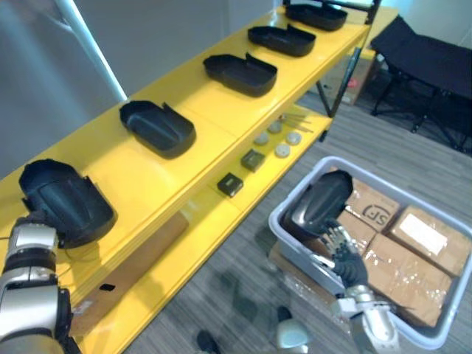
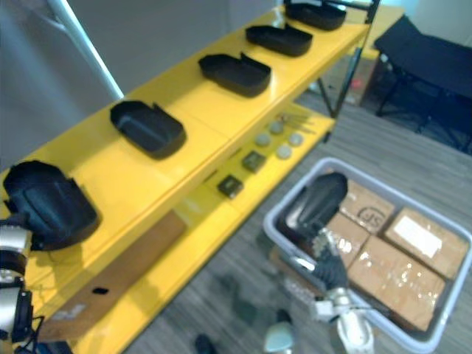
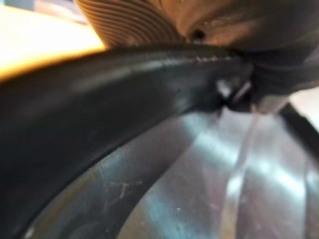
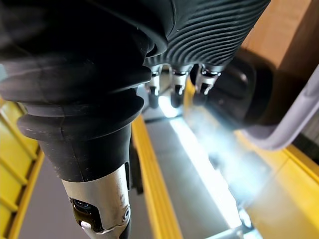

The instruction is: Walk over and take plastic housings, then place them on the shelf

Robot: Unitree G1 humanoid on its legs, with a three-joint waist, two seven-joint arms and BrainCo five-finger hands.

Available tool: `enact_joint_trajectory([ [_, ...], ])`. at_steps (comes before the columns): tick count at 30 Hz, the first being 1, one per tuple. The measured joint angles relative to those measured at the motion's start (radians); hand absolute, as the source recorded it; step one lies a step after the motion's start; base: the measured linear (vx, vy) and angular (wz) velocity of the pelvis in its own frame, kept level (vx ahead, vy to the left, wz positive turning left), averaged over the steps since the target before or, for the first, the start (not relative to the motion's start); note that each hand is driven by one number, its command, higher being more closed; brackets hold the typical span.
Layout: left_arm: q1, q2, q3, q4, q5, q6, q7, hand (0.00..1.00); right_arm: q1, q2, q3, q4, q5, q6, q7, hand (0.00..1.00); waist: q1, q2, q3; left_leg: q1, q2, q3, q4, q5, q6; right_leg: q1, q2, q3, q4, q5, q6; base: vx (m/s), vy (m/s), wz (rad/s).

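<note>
**Inspector:** Nearest item first.

**Assistant:** The left hand (image 3: 129, 22), at the near end of the shelf (image 1: 199, 110), close against the nearest housing (image 1: 66, 200). The wrist view shows a glossy black curved rim, lightly scratched, right by the ribbed cover. The fingers are hidden behind the shell, so I cannot tell whether they are apart or clamped.

**Inspector:** Right hand?

**Assistant:** The right hand (image 1: 341, 249) is low over the bin (image 1: 277, 221). Its fingers are straight and spread, tips at the lower edge of the housing in the bin (image 1: 322, 200), which stands tilted near the rim. I cannot confirm contact.

**Inspector:** Materials, shapes?

**Assistant:** The housings are smooth black plastic, shallow tubs with one rounded end. Four further housings (image 1: 240, 74) lie hollow-up, well apart, along the yellow top tier. The bin is pale grey plastic with rounded corners, packed with taped cardboard boxes (image 1: 405, 265).

**Inspector:** Clearance?

**Assistant:** There is bare yellow between each housing. The lower tier carries round discs (image 1: 282, 138) and square blocks (image 1: 231, 184). Grey carpet (image 1: 243, 265) lies open between shelf and bin. A black folding cot (image 1: 428, 51) at far right is cut off at the edge.
</note>
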Motion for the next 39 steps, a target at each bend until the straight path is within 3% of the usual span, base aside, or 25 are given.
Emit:
enact_joint_trajectory([
  [3,0.001,-0.006,0.006,0.0,-0.042,-0.019,0.035,0.0,0.001,-0.01,-0.016,-0.018,0.001,0.0,0.015,0.0,-0.003,0.004,0.003,-0.011,0.001,0.004,0.003,0.0,0.0,-0.015,0.002,0.008,0.011,0.0,0.001,0.02,-0.004,-0.05],
  [8,0.001,-0.021,0.011,-0.004,-0.109,-0.103,0.081,0.0,-0.016,-0.011,-0.035,-0.041,0.004,0.0,0.043,0.0,-0.01,0.016,0.039,-0.008,0.001,0.006,0.009,0.0,0.0,-0.017,0.001,0.011,0.021,-0.005,0.003,0.0,0.001,-0.01],
  [11,0.007,-0.038,0.044,-0.005,-0.115,-0.128,0.105,0.0,-0.019,-0.012,-0.042,-0.041,0.017,0.0,0.057,0.0,-0.016,0.022,0.056,-0.001,0.001,0.015,0.011,-0.001,0.0,-0.022,0.0,0.017,0.037,-0.014,0.004,-0.01,-0.001,-0.07],
  [25,0.032,-0.053,0.047,-0.022,-0.114,-0.197,0.203,0.0,-0.018,-0.03,-0.076,-0.041,0.017,0.0,0.112,0.0,-0.037,0.025,0.058,0.008,-0.002,0.043,0.007,-0.001,0.0,-0.044,0.002,0.044,0.055,-0.022,0.005,0.0,-0.001,-0.05],
  [34,0.032,-0.078,0.046,-0.092,-0.114,-0.21,0.286,0.0,-0.017,-0.03,-0.077,-0.041,0.015,-0.006,0.131,0.0,-0.04,0.038,0.065,0.008,-0.004,0.041,0.006,-0.001,0.0,-0.042,0.0,0.042,0.061,-0.021,0.006,0.0,0.0,0.0],
  [36,0.032,-0.084,0.046,-0.092,-0.115,-0.224,0.321,0.0,-0.015,-0.03,-0.077,-0.041,0.01,-0.027,0.135,0.0,-0.04,0.04,0.066,0.008,-0.003,0.04,0.006,-0.001,0.0,-0.041,0.0,0.041,0.061,-0.021,0.006,0.0,0.0,0.0],
  [39,0.032,-0.084,0.048,-0.105,-0.126,-0.273,0.396,0.0,-0.018,-0.03,-0.079,-0.069,-0.014,-0.105,0.128,0.0,-0.042,0.04,0.066,0.014,-0.004,0.03,0.003,-0.001,0.0,-0.027,0.0,0.034,0.054,-0.021,0.006,0.01,-0.004,0.08],
])
